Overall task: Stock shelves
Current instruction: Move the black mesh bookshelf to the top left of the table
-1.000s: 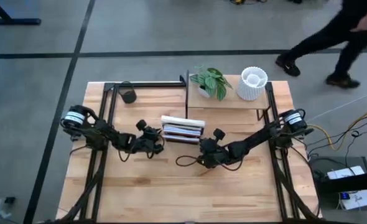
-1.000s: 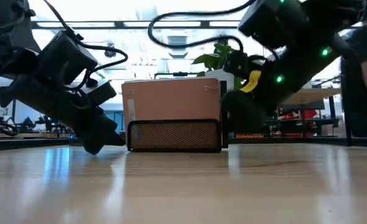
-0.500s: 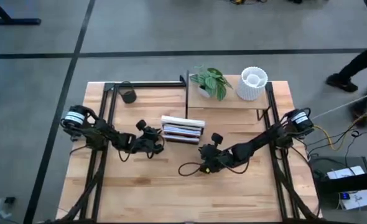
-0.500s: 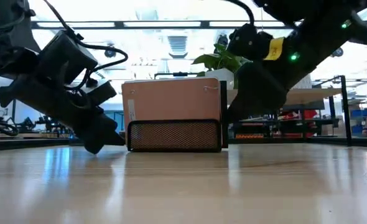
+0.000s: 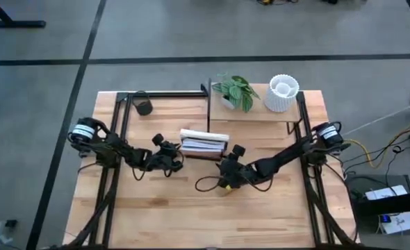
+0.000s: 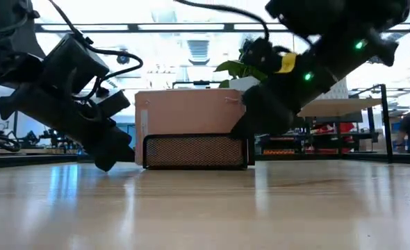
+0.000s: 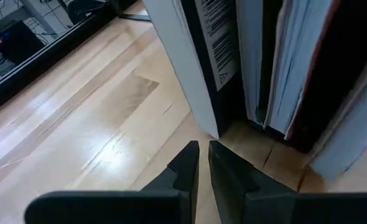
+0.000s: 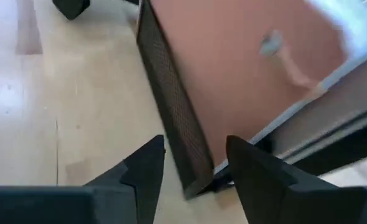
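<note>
A light wooden table (image 5: 163, 215) seen from above, with a dark arm reaching in from each side. At the middle stands a small dark mesh rack (image 6: 194, 151) holding several books (image 5: 203, 144) upright on edge. The low view shows the nearest book's plain tan cover filling the rack from end to end; the high view shows only the books' white and dark top edges.

At the far right of the table stand the shelves (image 5: 260, 114), a thin black frame with a pale board. On the board sit a leafy green plant (image 5: 234, 90) in a white pot and a white ribbed vase (image 5: 282, 92). A small dark cup (image 5: 143, 106) stands at the far left; what is in it cannot be seen.

The left gripper (image 7: 203, 163) hangs low at the rack's left end. Its jaws are nearly closed, a thin slit between them, gripping nothing; its wrist view shows them pointing at the foot of the books, one with a barcode.

The right gripper (image 8: 195, 163) is at the rack's near right corner. Its jaws are open, and its wrist view shows the mesh front's corner between them; contact cannot be told.

In the low view, a person stands far off at the right edge.
</note>
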`<action>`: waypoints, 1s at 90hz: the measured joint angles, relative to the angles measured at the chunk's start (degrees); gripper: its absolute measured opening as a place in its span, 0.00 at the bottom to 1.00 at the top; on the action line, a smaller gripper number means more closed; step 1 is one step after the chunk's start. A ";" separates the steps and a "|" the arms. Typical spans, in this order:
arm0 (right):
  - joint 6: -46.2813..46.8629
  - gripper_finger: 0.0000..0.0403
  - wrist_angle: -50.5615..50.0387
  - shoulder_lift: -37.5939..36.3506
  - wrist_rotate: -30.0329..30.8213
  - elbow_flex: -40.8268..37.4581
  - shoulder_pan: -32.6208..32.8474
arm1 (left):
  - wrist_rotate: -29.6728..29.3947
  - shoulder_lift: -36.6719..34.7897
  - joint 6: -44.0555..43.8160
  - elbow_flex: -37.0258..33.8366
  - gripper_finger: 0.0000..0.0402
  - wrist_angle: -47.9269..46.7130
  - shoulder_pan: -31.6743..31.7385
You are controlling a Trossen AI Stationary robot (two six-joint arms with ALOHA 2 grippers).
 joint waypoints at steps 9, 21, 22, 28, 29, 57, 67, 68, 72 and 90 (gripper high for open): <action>0.59 0.40 1.33 1.63 -1.34 0.00 -1.00 | 0.01 0.00 -0.15 0.00 0.06 0.05 0.00; 0.87 0.34 1.62 2.44 -2.55 0.00 -1.63 | 0.02 0.13 -0.17 0.00 0.06 0.11 0.00; 0.95 0.33 1.59 2.44 -2.54 0.00 -1.64 | 0.01 0.13 -0.17 0.00 0.06 0.13 0.00; 0.99 0.29 1.61 2.44 -2.46 0.00 -1.69 | 0.02 0.13 -0.17 0.00 0.06 0.13 0.00; 0.99 0.28 1.60 2.44 -2.41 0.00 -1.69 | 0.02 0.13 -0.17 0.00 0.06 0.13 0.00; 0.99 0.02 1.83 2.44 -2.91 -0.02 -1.69 | 0.02 0.24 -0.19 0.02 0.06 7.00 0.00; 1.94 0.02 1.52 2.22 -2.84 -0.02 -1.62 | 0.02 0.24 0.03 0.02 0.06 6.95 0.00; 2.12 0.01 1.49 2.21 -2.84 -0.02 -1.57 | 0.02 0.24 0.03 0.02 0.06 6.97 0.00; 2.37 0.01 1.02 1.92 -2.94 -0.02 -1.42 | 0.02 0.24 0.05 0.02 0.06 6.97 0.00; 8.26 0.00 -6.56 -0.49 -3.01 -0.02 -0.37 | 0.02 0.24 1.31 0.02 0.06 6.74 0.00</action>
